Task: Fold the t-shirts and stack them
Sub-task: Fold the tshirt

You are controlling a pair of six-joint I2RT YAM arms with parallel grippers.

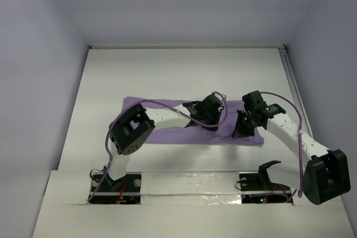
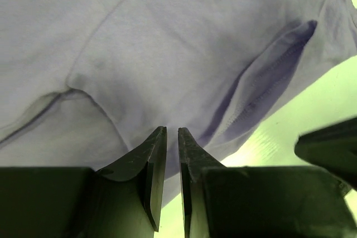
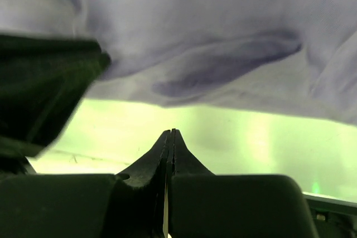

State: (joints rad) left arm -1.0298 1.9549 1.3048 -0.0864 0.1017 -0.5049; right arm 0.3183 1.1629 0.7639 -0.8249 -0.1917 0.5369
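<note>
**Along the near hem of the t-shirt [image 1: 170, 135]: one clenched, one unclear**

Left gripper [image 2: 172, 133] shows only a slit between its jaws, with the hem at its tips. I cannot tell whether cloth is pinched. Right gripper [image 3: 169, 132] is clenched on nothing, the hem just beyond at 12 o'clock. The t-shirt lies flat on the table [image 1: 167, 71], long axis 9 to 3. The left gripper is nearer its middle.

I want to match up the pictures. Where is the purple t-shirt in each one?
Top view: the t-shirt lies spread across the middle of the table.
Left wrist view: the t-shirt fills the top and left of the picture.
Right wrist view: the t-shirt runs along the top.
Shared landmark: the t-shirt's edge against the bare table, white from above, greenish in both wrist views.
</note>
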